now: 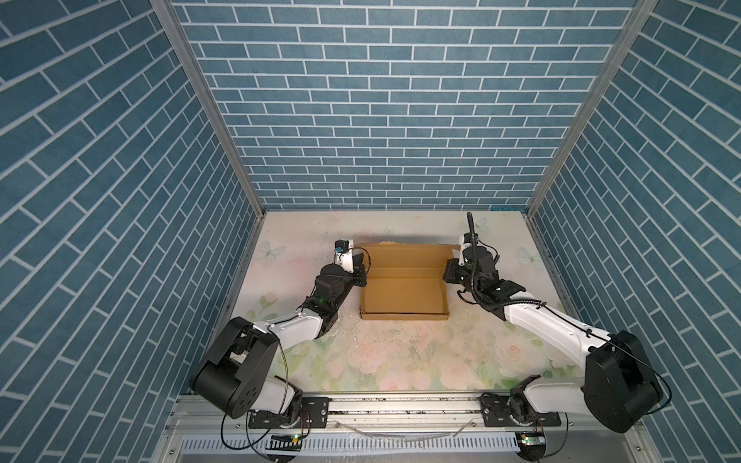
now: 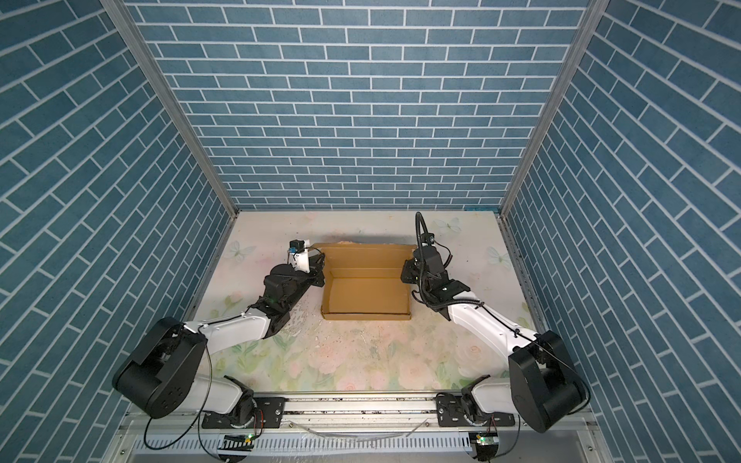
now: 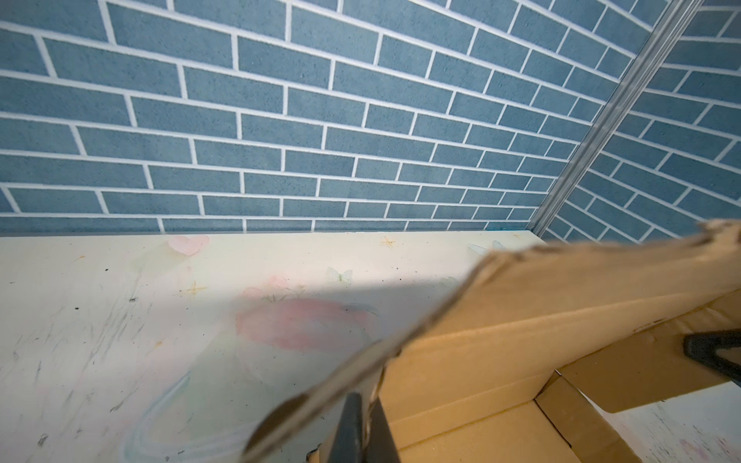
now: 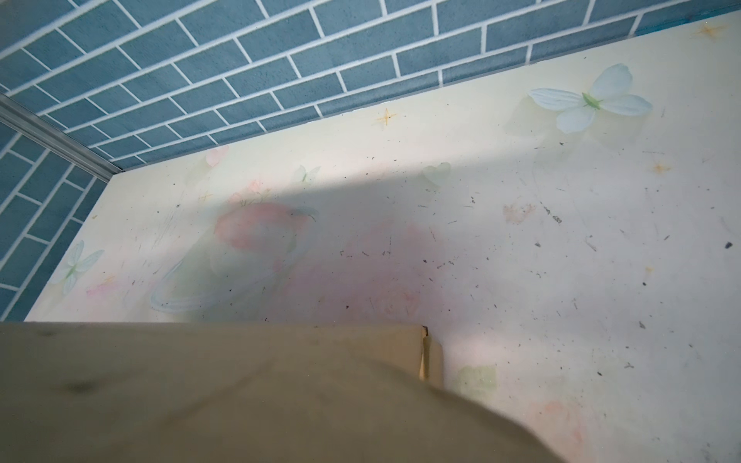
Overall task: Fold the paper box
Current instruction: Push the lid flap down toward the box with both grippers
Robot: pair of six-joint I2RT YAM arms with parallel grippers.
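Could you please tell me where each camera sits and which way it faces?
Top views: overhead, front, facing down toward back wall; left arm, right arm show.
Left wrist: on left arm, facing back wall past the box's lid; left gripper shows.
Right wrist: on right arm, facing the back-left corner over the table; no gripper shows.
All show the box.

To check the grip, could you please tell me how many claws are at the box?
2: the left claw at the left edge of the box, the right claw at its right edge; no others in view.
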